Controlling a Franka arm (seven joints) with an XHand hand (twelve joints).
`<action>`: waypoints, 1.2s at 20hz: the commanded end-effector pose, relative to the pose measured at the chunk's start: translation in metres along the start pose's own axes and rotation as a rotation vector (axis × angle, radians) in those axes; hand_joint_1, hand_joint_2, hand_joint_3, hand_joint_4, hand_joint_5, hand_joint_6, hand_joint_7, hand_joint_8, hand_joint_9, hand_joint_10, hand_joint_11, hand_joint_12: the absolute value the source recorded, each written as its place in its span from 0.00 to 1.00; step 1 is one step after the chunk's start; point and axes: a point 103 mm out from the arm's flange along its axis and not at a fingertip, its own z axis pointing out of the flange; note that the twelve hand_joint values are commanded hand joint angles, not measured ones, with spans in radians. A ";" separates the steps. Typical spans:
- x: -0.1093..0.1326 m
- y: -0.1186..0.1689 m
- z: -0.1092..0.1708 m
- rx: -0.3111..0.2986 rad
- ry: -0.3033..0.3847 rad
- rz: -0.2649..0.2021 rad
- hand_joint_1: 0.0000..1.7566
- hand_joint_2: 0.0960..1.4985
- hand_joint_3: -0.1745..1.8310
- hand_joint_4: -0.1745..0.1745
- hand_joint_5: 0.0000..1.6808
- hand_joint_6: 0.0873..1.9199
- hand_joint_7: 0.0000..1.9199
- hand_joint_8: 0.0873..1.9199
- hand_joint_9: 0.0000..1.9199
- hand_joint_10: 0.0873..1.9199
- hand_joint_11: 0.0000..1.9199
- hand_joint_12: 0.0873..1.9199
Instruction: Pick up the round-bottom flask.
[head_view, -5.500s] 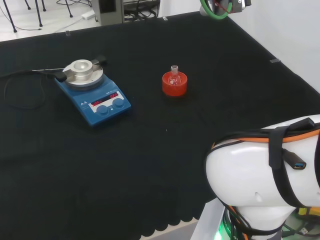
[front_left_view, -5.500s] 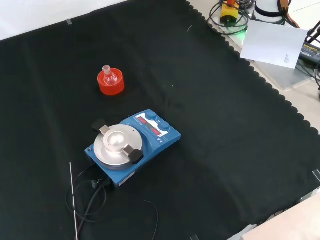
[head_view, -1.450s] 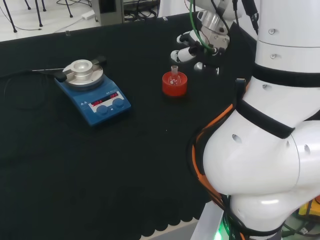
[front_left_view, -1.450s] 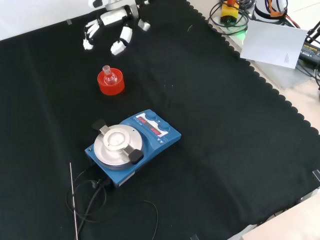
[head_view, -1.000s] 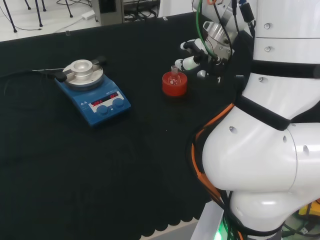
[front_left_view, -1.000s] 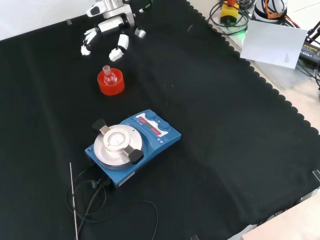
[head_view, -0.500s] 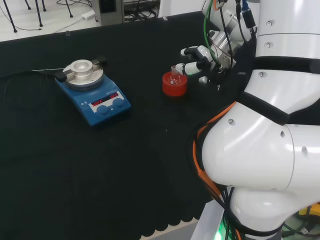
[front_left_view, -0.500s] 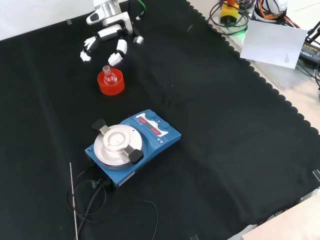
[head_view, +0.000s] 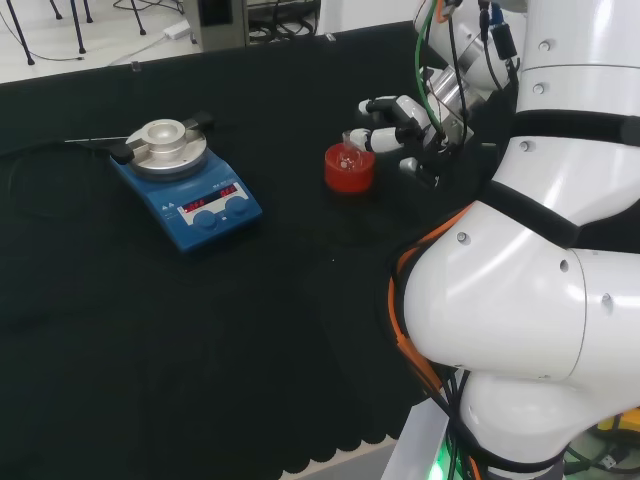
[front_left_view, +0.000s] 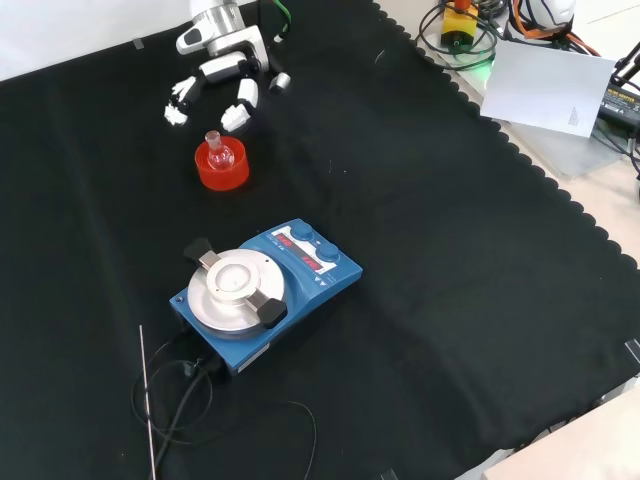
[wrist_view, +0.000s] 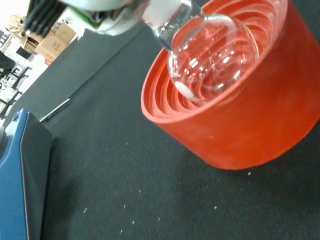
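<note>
A small clear round-bottom flask (head_view: 348, 150) sits upright in a red ribbed stand (head_view: 349, 169) on the black cloth (head_view: 300, 300) of the bench, its short neck rising above the stand's rim. In the head view the stand lies toward the cloth's far side, well apart from its edges. The robot's black and white hand (head_view: 400, 125) hangs just to the right of the flask in that view, fingers spread and only lightly bent — wide, with nothing in its grasp. One fingertip reaches close beside the flask's neck; whether it touches the glass cannot be told.

From the front, the hand (front_left_view: 222, 80) comes in from the cloth's top edge and hovers just above and beyond the flask (front_left_view: 216, 148) and stand (front_left_view: 222, 166), its white fingertips fanned to either side of the neck's line. The wrist camera looks straight at the flask's bulb (wrist_view: 212, 47) nested in the stand's (wrist_view: 240, 120) concentric ridges, a blurred part of the hand (wrist_view: 95, 7) next to the neck.

A blue stirrer plate (front_left_view: 262, 290) with a round metal top stands nearer the front view's lower edge — well clear of the hand — its black cable (front_left_view: 175, 410) trailing toward the cloth's near left corner.
</note>
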 end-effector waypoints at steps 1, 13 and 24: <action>-0.001 -0.002 0.005 0.008 0.001 -0.008 0.50 0.33 0.47 0.48 0.36 0.00 0.13 0.27 0.19 0.29 0.00 0.58; 0.000 -0.002 0.022 -0.036 -0.004 -0.032 0.53 0.31 0.47 0.56 0.43 0.01 0.14 0.26 0.20 0.28 0.00 0.60; 0.006 0.002 0.028 -0.049 0.003 -0.050 0.54 0.31 0.47 0.58 0.37 0.26 0.15 0.24 0.22 0.26 0.00 0.62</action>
